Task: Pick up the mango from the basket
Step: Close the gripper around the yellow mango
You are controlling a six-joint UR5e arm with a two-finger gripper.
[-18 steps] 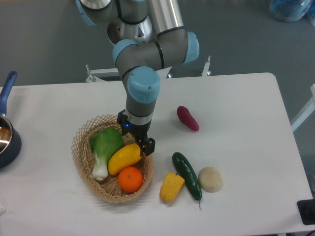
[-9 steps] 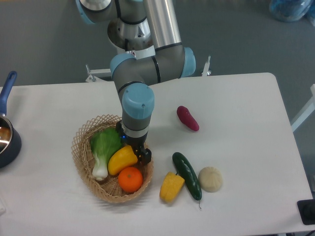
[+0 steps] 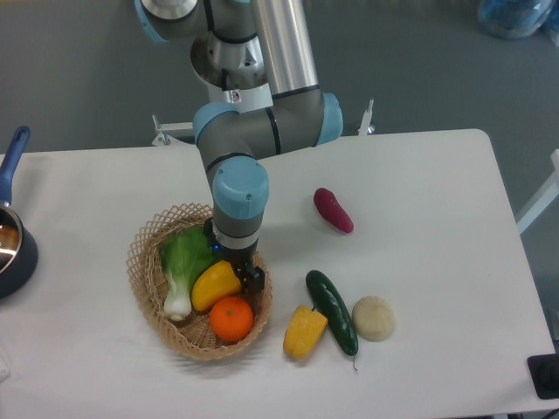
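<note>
Woven tan wicker forms the oval basket (image 3: pixel 145 278), shallow with a scalloped open-weave rim, standing on the white table (image 3: pixel 419 183). Inside lie three items: a green leafy vegetable (image 3: pixel 185 260) with a white stalk at left, the mango (image 3: pixel 213 285), smooth, glossy yellow and elongated, at centre, and a round orange (image 3: pixel 231 319) touching the mango's lower side. Outside the basket, to its right, rest a blocky yellow pepper (image 3: pixel 305 332), a dark green cucumber (image 3: pixel 332 312) beside it, a pale rough round piece (image 3: pixel 373 317), and, farther up, a purple-red sweet potato (image 3: pixel 334 210). A dark pot (image 3: pixel 10 246) with a blue handle sits at the table's left edge. The gripper (image 3: pixel 242 274) points down at the mango's upper right end; the wrist hides how far its fingers are apart and whether they clasp the fruit.
</note>
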